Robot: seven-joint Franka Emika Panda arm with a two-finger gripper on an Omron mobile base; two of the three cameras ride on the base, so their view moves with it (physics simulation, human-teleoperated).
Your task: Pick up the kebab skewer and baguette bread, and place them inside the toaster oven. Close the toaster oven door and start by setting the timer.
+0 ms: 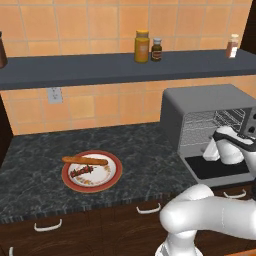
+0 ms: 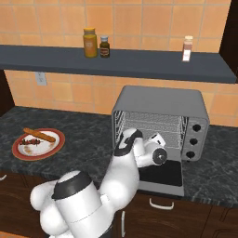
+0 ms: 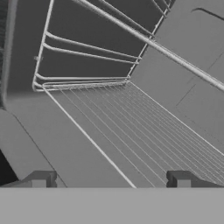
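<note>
Boxy grey toaster oven (image 2: 160, 104), wire racks (image 3: 144, 127)

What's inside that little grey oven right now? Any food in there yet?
The toaster oven holds only wire racks; no food on what shows. The arm hides its lower middle. The skewer and baguette lie on the plate. The open gripper faces the rack.

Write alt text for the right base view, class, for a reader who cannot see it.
A white robot arm reaches into an open grey toaster oven, its door dropped flat on the dark counter. At left, a baguette and kebab skewer lie on a red-rimmed plate.
</note>
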